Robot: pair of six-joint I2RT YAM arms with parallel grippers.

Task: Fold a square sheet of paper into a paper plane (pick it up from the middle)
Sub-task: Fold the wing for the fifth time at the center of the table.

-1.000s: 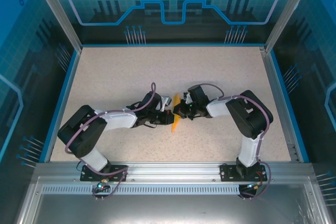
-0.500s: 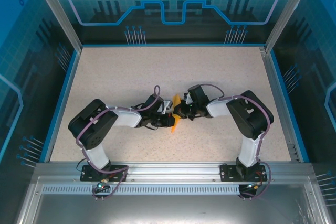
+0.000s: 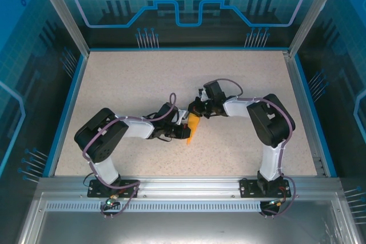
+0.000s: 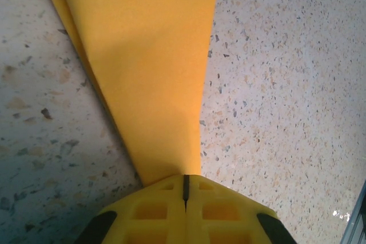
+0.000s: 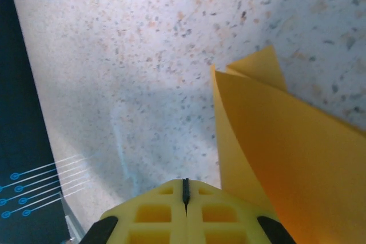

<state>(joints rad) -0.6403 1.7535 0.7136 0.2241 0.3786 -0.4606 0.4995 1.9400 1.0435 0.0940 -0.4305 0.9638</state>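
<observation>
The orange sheet of paper (image 3: 193,128) is folded into a narrow pointed shape and lies mid-table between the two arms. In the left wrist view its narrow end (image 4: 154,72) runs under the tips of my left gripper (image 4: 184,180), whose yellow jaws are shut; I cannot tell whether any paper is pinched. From above, the left gripper (image 3: 184,125) sits at the paper's left side. My right gripper (image 3: 196,108) is at the paper's far end, shut on nothing. In the right wrist view the paper (image 5: 286,158) rises just right of that gripper (image 5: 185,182), with folded layers showing.
The speckled tabletop (image 3: 143,78) is bounded by a blue rim (image 3: 66,107) and a dark-walled enclosure. Both arm bases are bolted at the near rail (image 3: 183,184). A dark panel edge (image 5: 23,141) lies left of the right gripper.
The left arm's elbow swung right and its gripper lowered beside the paper. The right gripper moved a little toward the far side, uncovering more of the orange paper.
</observation>
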